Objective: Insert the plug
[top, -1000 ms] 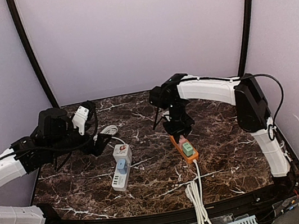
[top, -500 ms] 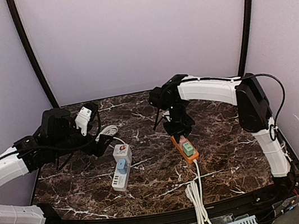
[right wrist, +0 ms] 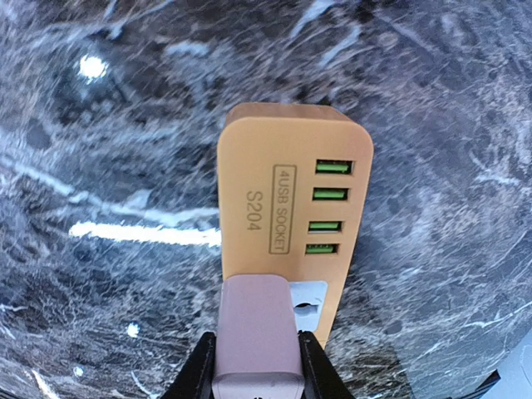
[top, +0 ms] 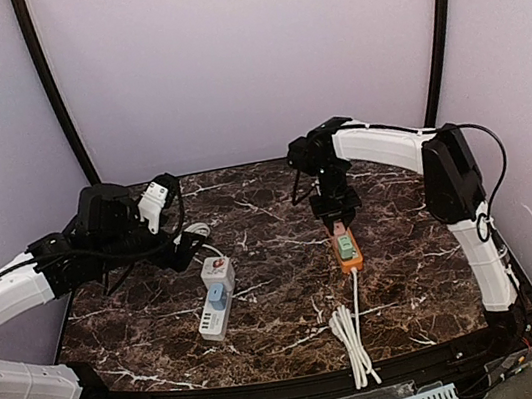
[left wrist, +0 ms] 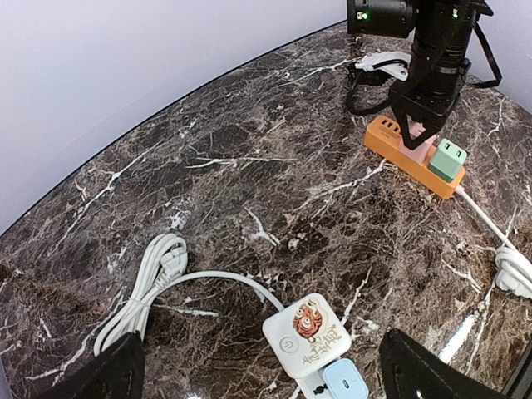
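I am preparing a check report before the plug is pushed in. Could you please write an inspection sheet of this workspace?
Surface: dark marble table, no spill seen.
Job's things: pink plug at a socket of the orange power strip; how deep it sits cannot be told.
Clutter: green adapter on the orange strip; white power strip with a blue adapter.
Grippers: right gripper has its jaws shut on the pink plug; left gripper has its jaws open, holding nothing, above the white strip.
Cables: coiled white cord; bundled white cord near the front edge.
Surroundings: pale walls, black poles.
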`<state>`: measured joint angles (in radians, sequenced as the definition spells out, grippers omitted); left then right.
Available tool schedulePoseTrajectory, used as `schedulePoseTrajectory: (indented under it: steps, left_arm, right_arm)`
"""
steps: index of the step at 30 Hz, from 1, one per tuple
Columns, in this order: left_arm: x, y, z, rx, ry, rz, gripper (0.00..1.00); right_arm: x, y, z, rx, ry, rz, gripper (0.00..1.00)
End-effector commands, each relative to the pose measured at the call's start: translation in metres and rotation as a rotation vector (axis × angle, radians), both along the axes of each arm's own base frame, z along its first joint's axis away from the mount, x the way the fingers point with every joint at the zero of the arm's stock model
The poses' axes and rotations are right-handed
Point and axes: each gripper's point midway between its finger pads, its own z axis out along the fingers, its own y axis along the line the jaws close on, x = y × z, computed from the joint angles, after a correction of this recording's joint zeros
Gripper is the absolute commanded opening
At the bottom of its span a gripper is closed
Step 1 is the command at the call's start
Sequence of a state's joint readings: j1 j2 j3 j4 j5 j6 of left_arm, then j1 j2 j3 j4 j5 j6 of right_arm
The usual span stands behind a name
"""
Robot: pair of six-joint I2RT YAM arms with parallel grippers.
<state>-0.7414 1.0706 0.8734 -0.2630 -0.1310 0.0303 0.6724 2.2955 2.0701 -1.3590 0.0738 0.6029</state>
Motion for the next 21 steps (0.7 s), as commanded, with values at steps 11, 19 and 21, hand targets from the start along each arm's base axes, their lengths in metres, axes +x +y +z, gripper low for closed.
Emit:
schedulePoseTrajectory:
  steps: [11, 19, 21]
  left_arm:
    - [0.003, -0.001, 0.011, 0.011, -0.007, -0.006, 0.99]
    - [0.004, 0.000, 0.012, 0.007, -0.003, 0.003, 0.99]
    - [0.005, -0.001, 0.011, 0.005, 0.000, 0.002, 0.99]
  right_arm:
    - [0.080, -0.104, -0.047, -0.182, -0.072, -0.100, 0.00]
    - [0.086, -0.076, -0.055, 0.000, -0.052, -0.031, 0.00]
    - [0.084, -0.071, -0.056, 0.010, -0.052, -0.022, 0.00]
